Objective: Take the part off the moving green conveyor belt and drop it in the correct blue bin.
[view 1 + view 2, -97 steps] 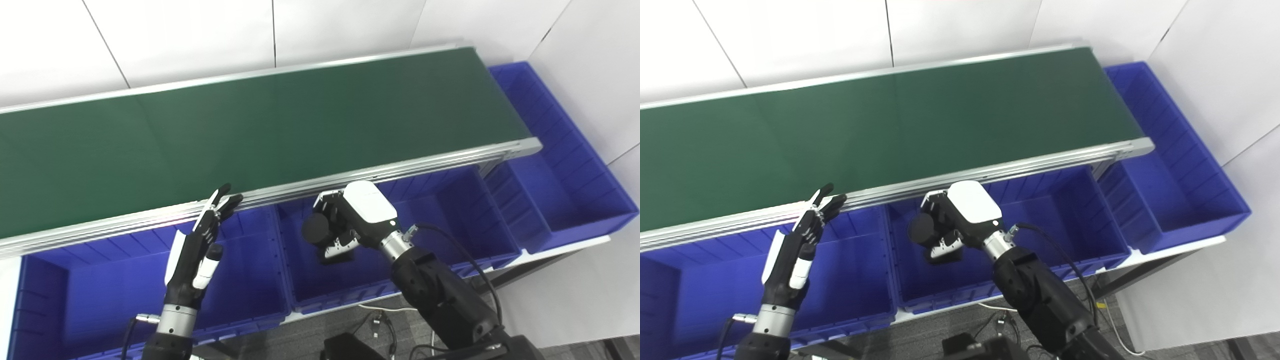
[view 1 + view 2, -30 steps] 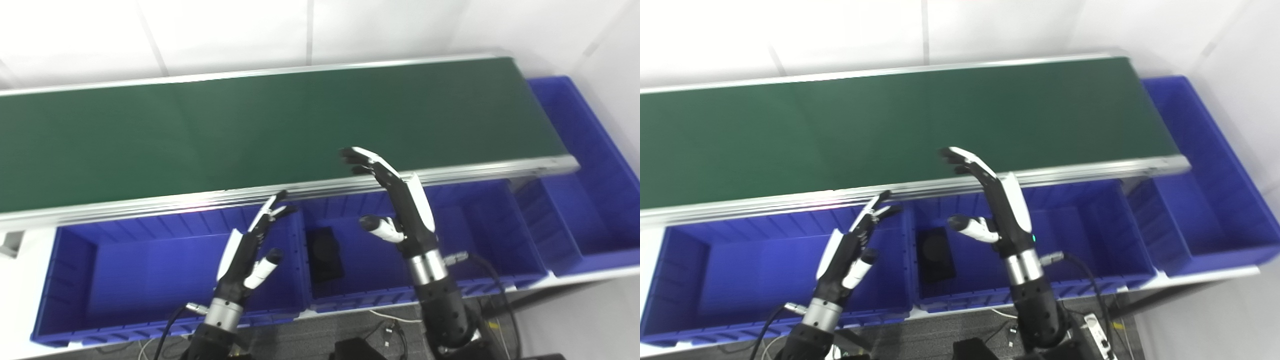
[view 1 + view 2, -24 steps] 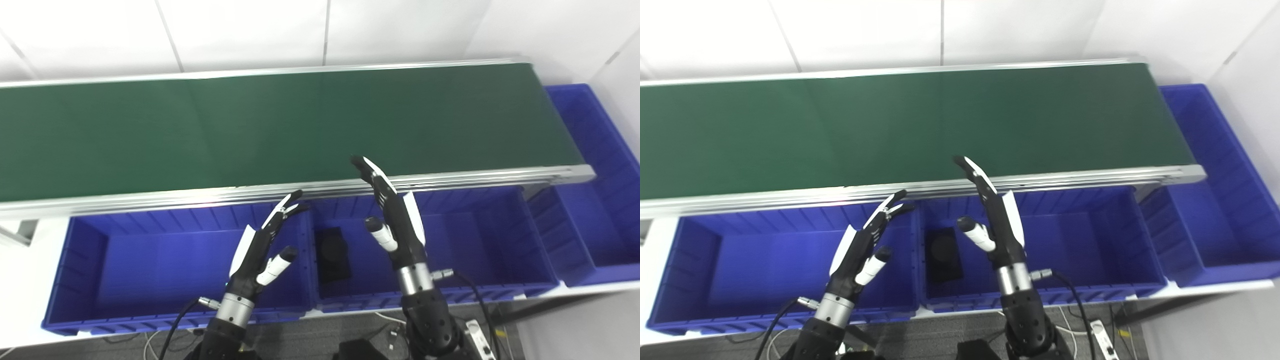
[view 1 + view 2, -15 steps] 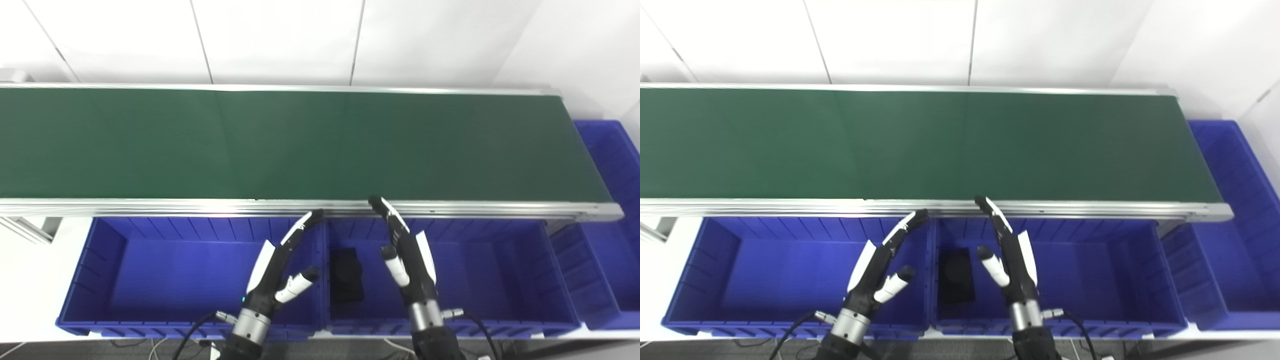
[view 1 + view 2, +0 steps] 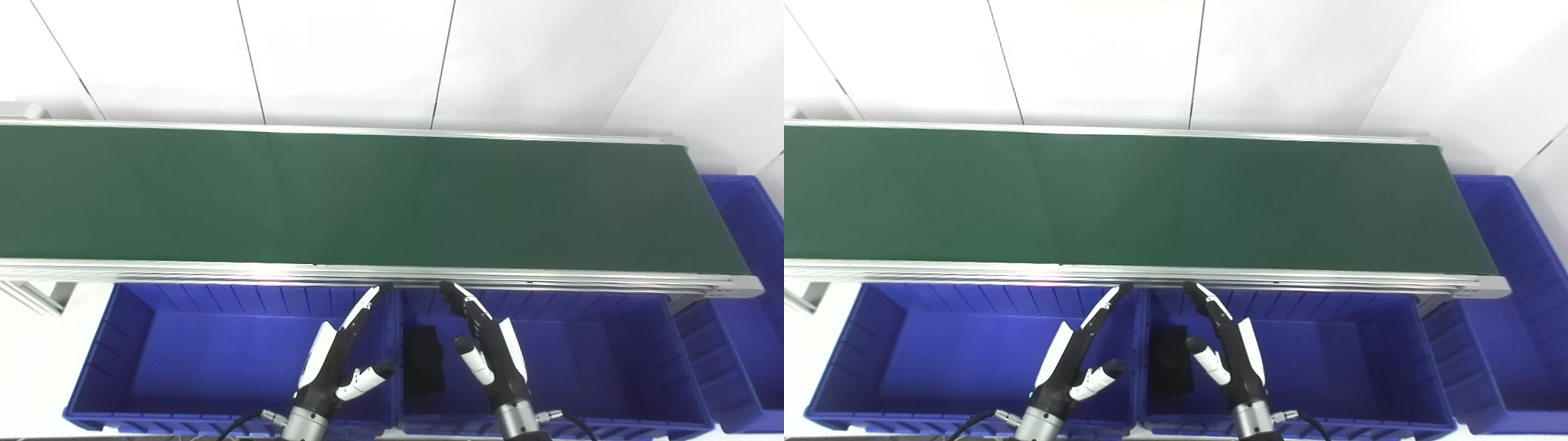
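Three blue bins [image 5: 233, 361] edge the bare green belt [image 5: 367, 202]; left hand [image 5: 334, 361], right hand [image 5: 490, 349] spread empty.

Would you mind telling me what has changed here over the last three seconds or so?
The right hand let go of the black part, which now lies in the middle blue bin, then opened and rose upright. The camera also swung, so the whole view has shifted. The left hand stayed open and raised, and the green conveyor belt still carries nothing.
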